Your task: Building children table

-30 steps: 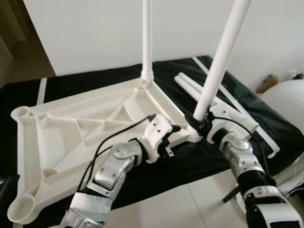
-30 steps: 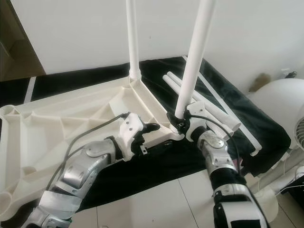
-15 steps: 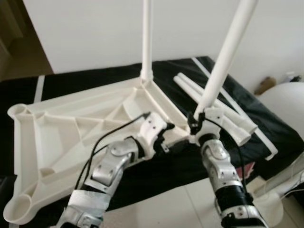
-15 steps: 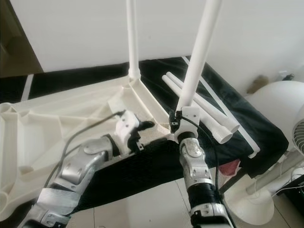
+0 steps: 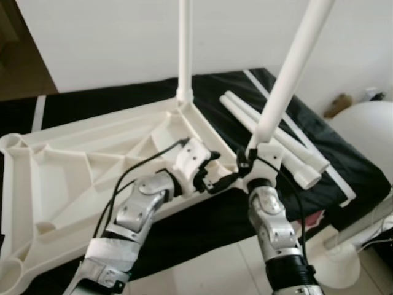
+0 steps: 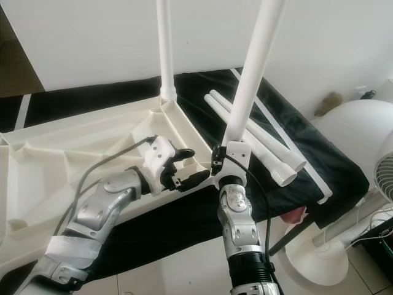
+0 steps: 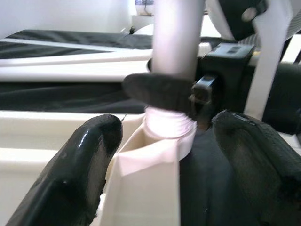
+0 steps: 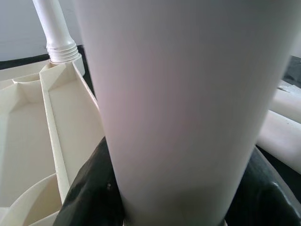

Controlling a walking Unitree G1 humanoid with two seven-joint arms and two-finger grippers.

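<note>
Right gripper [image 6: 217, 161]: fingers clamped around the base of a white table leg [image 6: 253, 69], threaded end seated at a corner socket. Left gripper [image 6: 187, 166]: fingers [image 7: 80, 165] spread, straddling that same corner. Cream ribbed tabletop [image 5: 73, 166], underside up, on black cloth [image 5: 227, 215]. Second leg [image 5: 184, 46] upright at the far corner; two spare legs [image 5: 270, 138] lie beyond.

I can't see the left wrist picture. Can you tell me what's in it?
A white table leg stands in the corner socket of the cream tabletop, with the right gripper shut around it just above the socket. The left gripper's two black fingers are open on either side of that corner. Behind lie a black cloth and another white leg.
</note>
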